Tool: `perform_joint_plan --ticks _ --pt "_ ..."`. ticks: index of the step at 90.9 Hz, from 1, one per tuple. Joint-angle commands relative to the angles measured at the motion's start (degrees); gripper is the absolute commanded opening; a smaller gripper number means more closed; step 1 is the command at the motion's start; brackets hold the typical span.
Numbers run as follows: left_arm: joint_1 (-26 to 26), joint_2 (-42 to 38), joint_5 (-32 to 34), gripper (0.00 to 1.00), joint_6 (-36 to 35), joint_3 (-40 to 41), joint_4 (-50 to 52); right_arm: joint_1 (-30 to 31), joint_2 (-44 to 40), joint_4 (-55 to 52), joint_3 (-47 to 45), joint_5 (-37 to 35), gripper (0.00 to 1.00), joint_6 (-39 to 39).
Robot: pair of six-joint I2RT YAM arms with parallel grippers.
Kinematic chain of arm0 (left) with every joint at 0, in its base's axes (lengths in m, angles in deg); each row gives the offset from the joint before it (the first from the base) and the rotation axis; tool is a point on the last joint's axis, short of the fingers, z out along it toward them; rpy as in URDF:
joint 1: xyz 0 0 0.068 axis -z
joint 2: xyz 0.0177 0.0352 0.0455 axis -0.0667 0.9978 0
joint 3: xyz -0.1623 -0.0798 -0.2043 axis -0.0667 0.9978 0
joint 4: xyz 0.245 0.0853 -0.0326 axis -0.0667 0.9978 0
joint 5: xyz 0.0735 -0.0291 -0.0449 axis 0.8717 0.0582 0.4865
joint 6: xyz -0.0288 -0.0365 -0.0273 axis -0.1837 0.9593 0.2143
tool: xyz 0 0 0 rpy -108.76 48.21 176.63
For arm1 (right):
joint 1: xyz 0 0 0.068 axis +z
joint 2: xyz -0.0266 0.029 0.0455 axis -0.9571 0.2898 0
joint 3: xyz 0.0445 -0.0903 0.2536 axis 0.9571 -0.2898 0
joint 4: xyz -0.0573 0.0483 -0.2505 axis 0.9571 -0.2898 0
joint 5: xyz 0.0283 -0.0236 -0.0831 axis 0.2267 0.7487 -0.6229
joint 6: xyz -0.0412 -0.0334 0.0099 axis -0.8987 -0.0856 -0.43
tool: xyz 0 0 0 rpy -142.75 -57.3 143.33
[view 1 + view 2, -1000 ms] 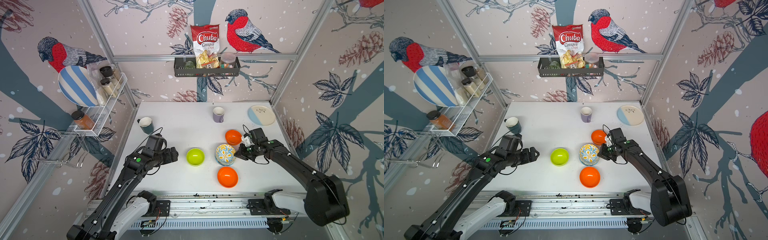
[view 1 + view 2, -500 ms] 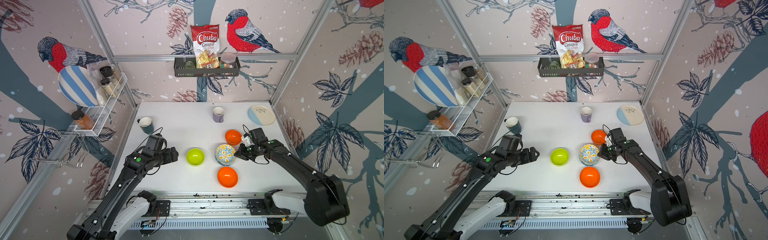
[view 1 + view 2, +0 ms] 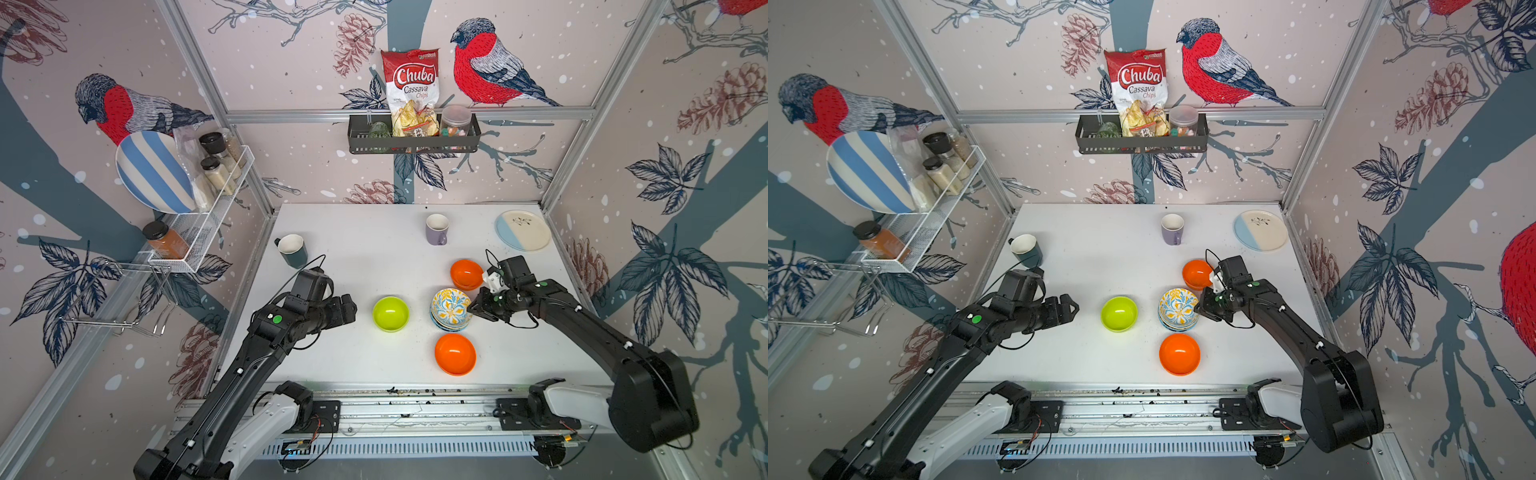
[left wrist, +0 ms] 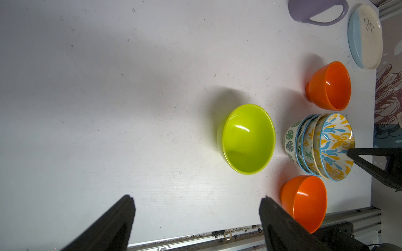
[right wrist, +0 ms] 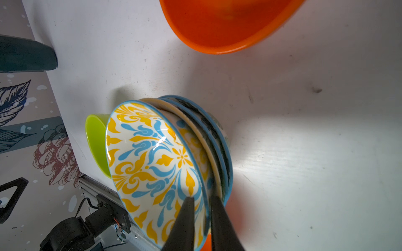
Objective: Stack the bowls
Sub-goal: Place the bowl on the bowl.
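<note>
A stack of patterned bowls [image 3: 451, 309] [image 3: 1178, 308] stands right of centre, with a yellow-blue floral bowl [image 5: 152, 160] on top. My right gripper [image 3: 471, 309] [image 5: 201, 197] straddles that bowl's rim. One finger is inside and one outside, and they are slightly open with a thin gap at the rim. A lime green bowl [image 3: 390, 313] [image 4: 248, 139] sits left of the stack. One orange bowl [image 3: 467, 274] lies behind the stack and another [image 3: 455, 354] in front. My left gripper [image 3: 351, 309] [image 4: 196, 201] hovers wide open and empty, left of the lime bowl.
A purple mug [image 3: 436, 228] and a cream-and-blue plate [image 3: 523, 230] stand at the back right. A dark green mug [image 3: 292, 249] is at the back left, behind my left arm. The metal rail [image 3: 395, 409] runs along the table's front edge.
The right jaws have eased slightly apart at the top bowl's rim. Neither arm and none of the bowls have visibly moved.
</note>
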Motion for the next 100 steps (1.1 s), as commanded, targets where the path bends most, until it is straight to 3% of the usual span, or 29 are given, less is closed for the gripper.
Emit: perform_joint_plan --ticks 1,77,100 --pt "-0.14 0.01 -0.44 0.92 -0.29 0.09 -1.02 0.08 -0.07 -0.28 0.07 0.7 0.18 -0.65" --pt "-0.19 -0.03 -0.44 0.92 -0.18 0.14 -1.11 -1.21 -2.03 -1.43 0.16 -0.68 0.19 -0.75" --pt "-0.17 -0.2 0.35 0.91 0.27 0.26 -0.85 -5.34 -3.94 -1.68 0.01 -3.69 0.23 -0.49"
